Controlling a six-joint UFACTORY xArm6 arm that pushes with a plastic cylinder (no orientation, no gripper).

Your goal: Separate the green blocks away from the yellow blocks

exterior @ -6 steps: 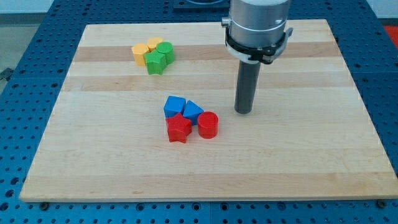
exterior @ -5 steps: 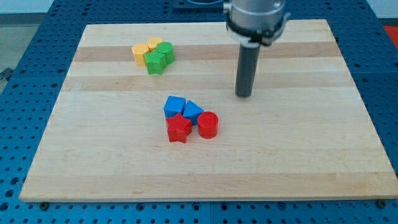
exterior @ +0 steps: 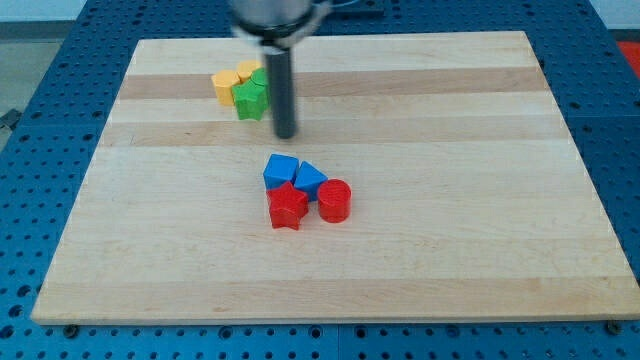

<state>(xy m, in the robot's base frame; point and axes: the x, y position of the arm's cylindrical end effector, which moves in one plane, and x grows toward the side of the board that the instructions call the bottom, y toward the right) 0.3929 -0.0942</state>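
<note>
Camera view, single frame inspected.

Board (exterior: 450, 260): pale wooden surface on a blue perforated bench (exterior: 30, 120). All four board edges are visible.

My tip (exterior: 286, 136): the dark rod stands upright, blurred at its upper part, with its lower end on the board just to the view's right of and slightly below the green and yellow cluster. It sits near the green star block but a narrow strip of bare wood shows between them; contact is not evident. There are no jaws on this rig, so their state cannot be told.

Task items, toward the view's top left: the yellow hexagonal block (exterior: 226, 85) and a second yellow block (exterior: 248, 69), shape unclear, sit packed against the green star block (exterior: 250, 99). A green cylinder block (exterior: 261, 77) is largely hidden behind the rod; only a sliver shows. All four appear to touch as one cluster, set near the top edge yet clear of it.

Other items, board centre: two blue blocks (exterior: 281, 169) (exterior: 309, 178), shapes angular, with a red star block (exterior: 288, 206) and a red cylinder block (exterior: 334, 200) touching just below them. This group lies well apart from the cluster.

Open room: broad bare wood across the view's right half, along the bottom edge, and down the left side.
</note>
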